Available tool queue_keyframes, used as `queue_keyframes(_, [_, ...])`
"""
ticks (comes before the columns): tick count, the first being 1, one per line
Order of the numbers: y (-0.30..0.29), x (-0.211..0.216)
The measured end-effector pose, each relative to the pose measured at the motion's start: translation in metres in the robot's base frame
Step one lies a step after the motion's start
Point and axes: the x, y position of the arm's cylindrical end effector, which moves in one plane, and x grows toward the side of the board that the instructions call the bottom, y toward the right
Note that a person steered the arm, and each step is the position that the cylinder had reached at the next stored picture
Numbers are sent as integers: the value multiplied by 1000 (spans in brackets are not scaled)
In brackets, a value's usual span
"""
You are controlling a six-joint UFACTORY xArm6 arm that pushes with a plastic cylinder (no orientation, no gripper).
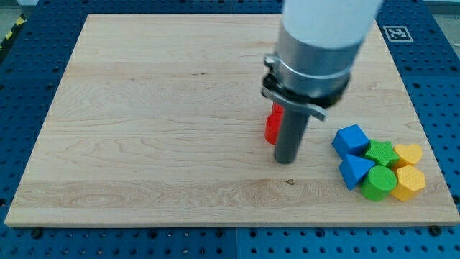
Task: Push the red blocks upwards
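A blue pegboard floor with rows of small holes surrounds a pale wooden bench [144,129], whose grain runs across the view. A black-and-white marker tag [395,33] sits off the bench's top right corner.

The arm [323,43] comes down from the view's top, a wide white cylinder ending in a dark grey collar. There is no claw on it, so there is nothing to stand apart or clamp together; it ends in a straight dark rod, and my tip [286,161] rests on the bench a little right of centre, holding nothing.

A red block [273,125] stands just to the left of the rod, partly hidden behind it. Its shape cannot be made out, and whether the rod actually touches it cannot be told. My tip lies slightly below and to the right of this block.

Well apart, towards the bench's lower right corner, a tight cluster sits together: a blue cube [351,139], a blue triangular block [353,170] below it, a green star-shaped block [382,153], a green cylinder [379,183], a yellow heart-like block [408,153], and a yellow hexagonal block [408,183].
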Motion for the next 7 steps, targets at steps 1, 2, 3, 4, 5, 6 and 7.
queue_keyframes(1, [9, -40])
queue_keyframes(2, [11, -42])
queue_keyframes(3, [11, -32])
queue_keyframes(4, [3, -21])
queue_keyframes(5, [-4, -59])
queue_keyframes(6, [-4, -61])
queue_keyframes(7, [3, -29])
